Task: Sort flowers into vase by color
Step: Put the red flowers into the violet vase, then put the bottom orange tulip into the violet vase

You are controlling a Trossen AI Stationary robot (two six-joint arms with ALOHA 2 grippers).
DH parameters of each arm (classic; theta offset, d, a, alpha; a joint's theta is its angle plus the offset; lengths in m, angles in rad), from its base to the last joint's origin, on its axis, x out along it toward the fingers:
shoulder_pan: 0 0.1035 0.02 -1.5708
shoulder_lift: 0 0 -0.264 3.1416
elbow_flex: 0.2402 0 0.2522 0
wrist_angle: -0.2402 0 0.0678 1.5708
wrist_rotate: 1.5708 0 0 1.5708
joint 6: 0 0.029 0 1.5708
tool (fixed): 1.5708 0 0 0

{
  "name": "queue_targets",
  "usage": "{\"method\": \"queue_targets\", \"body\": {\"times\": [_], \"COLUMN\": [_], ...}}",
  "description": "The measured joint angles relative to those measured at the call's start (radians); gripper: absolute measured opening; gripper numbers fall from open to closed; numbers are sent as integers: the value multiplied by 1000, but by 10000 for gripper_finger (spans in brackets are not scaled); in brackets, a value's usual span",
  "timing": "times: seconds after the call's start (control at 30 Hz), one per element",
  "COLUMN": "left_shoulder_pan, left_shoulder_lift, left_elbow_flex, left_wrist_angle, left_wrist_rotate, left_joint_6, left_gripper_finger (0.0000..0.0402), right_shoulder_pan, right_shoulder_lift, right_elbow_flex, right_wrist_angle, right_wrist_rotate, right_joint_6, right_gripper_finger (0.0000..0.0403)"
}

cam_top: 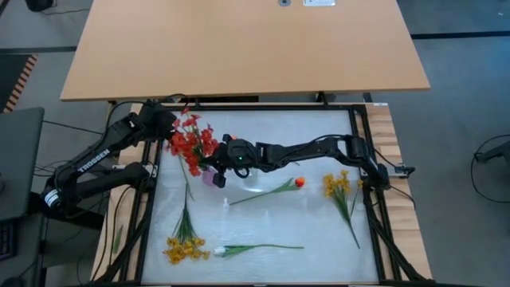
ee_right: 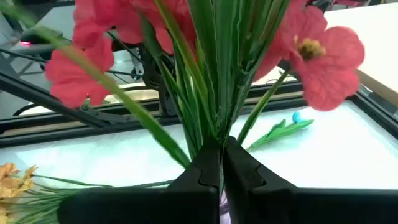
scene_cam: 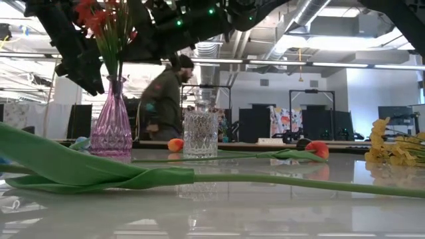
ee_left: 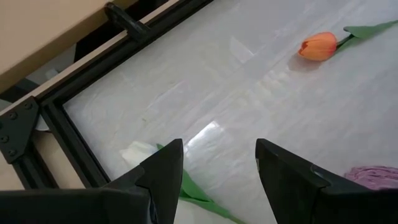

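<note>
A red-pink spray (cam_top: 191, 143) stands with its green stems in the neck of the purple vase (scene_cam: 111, 129), which shows in the high view as purple vase (cam_top: 211, 177). My right gripper (cam_top: 227, 157) is shut on those stems just above the vase. My left gripper (ee_left: 217, 168) is open and hovers near the table's far left corner (cam_top: 169, 126), touching nothing. An orange-red tulip (cam_top: 299, 182) lies flat mid-table. Yellow bunches lie at the right (cam_top: 339, 185) and near left (cam_top: 185, 247). A white tulip (cam_top: 221, 251) lies near the front edge. My right gripper pinches the bundle of green stems (ee_right: 214, 130) of the red-pink spray between its two fingers, below the blossoms. The fingers lie across the stems. The spray stands nearly upright, blossoms above the fingers, and its lower stems (scene_cam: 116, 66) reach down into the purple vase's neck.
A clear cut-glass vase (scene_cam: 200, 133) stands right of the purple vase, under my right arm. A second orange bud (scene_cam: 175, 144) lies beside it. A black frame (cam_top: 362, 159) borders the white mat. A person (scene_cam: 163, 99) stands in the room beyond the table.
</note>
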Motion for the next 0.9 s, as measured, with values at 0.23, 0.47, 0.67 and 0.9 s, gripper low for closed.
{"method": "queue_targets", "body": {"times": [0.23, 0.47, 0.67, 0.9], "left_shoulder_pan": [0, 0, 1, 1], "left_shoulder_lift": [0, 0, 0, 0], "left_elbow_flex": [0, 0, 0, 0], "left_wrist_angle": [0, 0, 5, 11], "left_wrist_rotate": [0, 0, -7, -15], "left_joint_6": [0, 0, 0, 0], "left_gripper_finger": [190, 190, 190, 190], "right_shoulder_pan": [-8, -27, -36, -47], "right_shoulder_lift": [0, -28, -65, -125], "right_elbow_flex": [-36, -32, 26, 124], "right_wrist_angle": [-1, -83, -332, -774], "right_wrist_rotate": [-1, -5, -45, -197], "right_joint_6": [-2, 2, -6, -53], "right_gripper_finger": [62, 125, 215, 270]}}
